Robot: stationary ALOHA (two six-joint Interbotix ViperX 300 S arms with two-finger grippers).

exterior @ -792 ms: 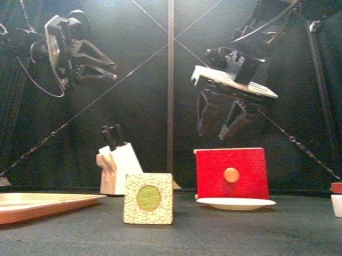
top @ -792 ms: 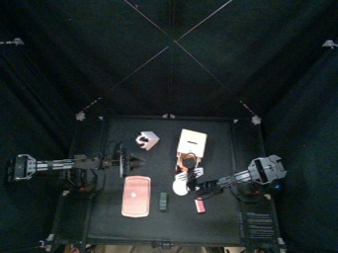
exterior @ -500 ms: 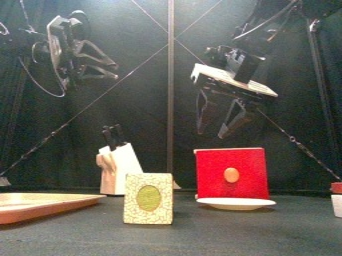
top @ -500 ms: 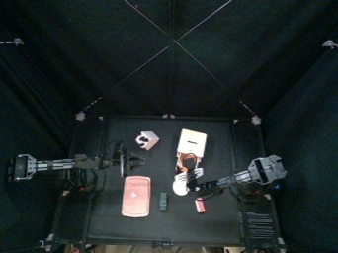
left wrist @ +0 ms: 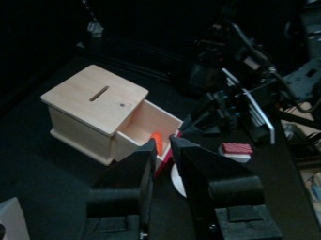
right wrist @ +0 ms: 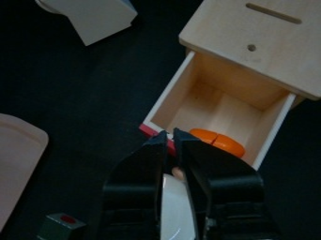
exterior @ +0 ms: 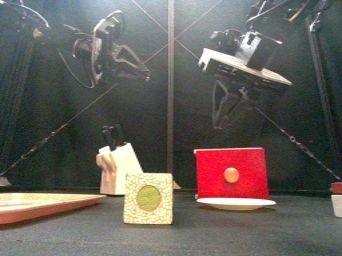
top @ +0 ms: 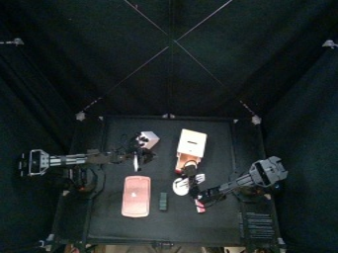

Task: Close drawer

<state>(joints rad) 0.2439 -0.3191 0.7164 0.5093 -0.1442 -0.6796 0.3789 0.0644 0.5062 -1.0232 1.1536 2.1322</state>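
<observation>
left fingers [left wrist: 164, 150]: spread, raised | right fingers [right wrist: 172, 150]: slightly spread, above drawer [right wrist: 226, 89]

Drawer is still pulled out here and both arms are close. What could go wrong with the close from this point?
1. The drawer stands open with an orange object at its front lip; pushing now could jam or pinch it.
2. The wooden box looks light and stands free, so a push may slide it instead of seating the drawer.
3. The left tool and right tool both point at the opening and could collide.
</observation>
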